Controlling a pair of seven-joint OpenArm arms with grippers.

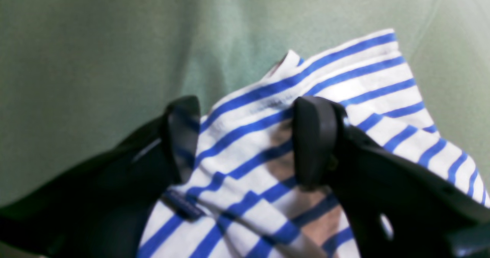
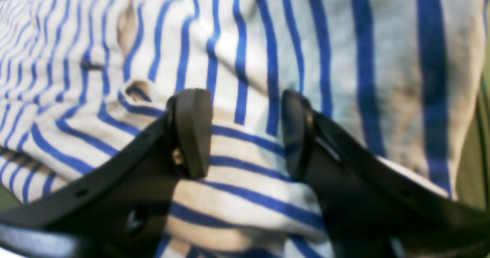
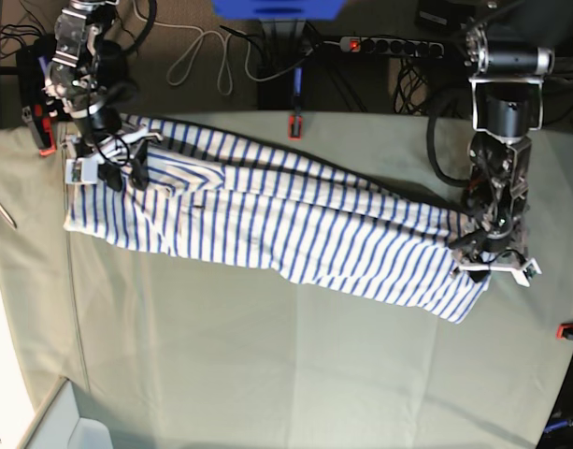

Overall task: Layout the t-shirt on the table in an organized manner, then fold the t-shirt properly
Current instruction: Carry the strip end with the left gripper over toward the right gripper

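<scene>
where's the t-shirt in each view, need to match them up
Left wrist: the t-shirt fills the lower centre and right, bunched between the left end effector fingers.
Right wrist: it fills nearly the whole picture, behind the right end effector.
Base: it stretches across the table from upper left to right of centre.
Shared landmark: the shirt's blue stripes against the pale green table cloth.

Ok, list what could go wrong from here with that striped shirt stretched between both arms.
1. The white cotton t-shirt with blue stripes lies bunched in long folds, so pulling further may set creases rather than flatten it.
2. The left end effector has fabric only between wide-set jaws; the corner could slip out.
3. The right end effector sits over heaped cloth and may catch extra layers, dragging the shirt askew on the pale grey-green cloth table.
</scene>
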